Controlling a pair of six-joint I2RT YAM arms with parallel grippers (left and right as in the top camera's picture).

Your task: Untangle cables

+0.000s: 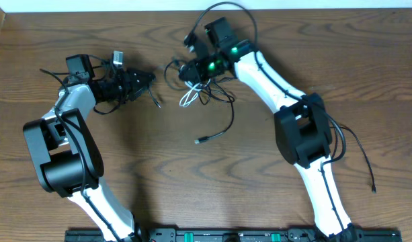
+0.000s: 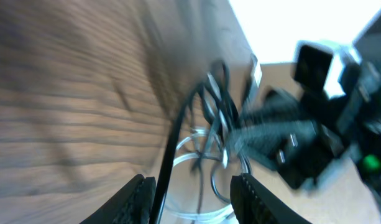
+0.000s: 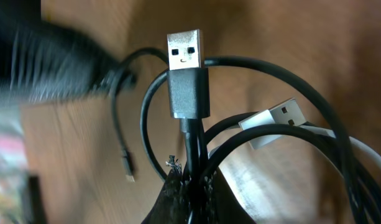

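The cables [image 1: 204, 91] lie in a tangle at the back middle of the table, black loops with one white cord [image 1: 188, 99]. My right gripper [image 1: 186, 70] is shut on the black cords of the bundle [image 3: 191, 146]. A black USB plug [image 3: 185, 51] stands up above the jaws, and a white plug [image 3: 281, 118] lies to its right. My left gripper [image 1: 149, 78] is open to the left of the tangle. In the left wrist view a black cord [image 2: 171, 155] runs beside the left finger, inside the open jaws [image 2: 193, 190].
One black cord trails toward the table's middle and ends in a small plug [image 1: 199, 140]. A short black cord end [image 1: 154, 100] lies under the left gripper. A thick arm cord [image 1: 359, 151] hangs off the right arm. The wooden table's back edge [image 1: 125, 12] is close behind.
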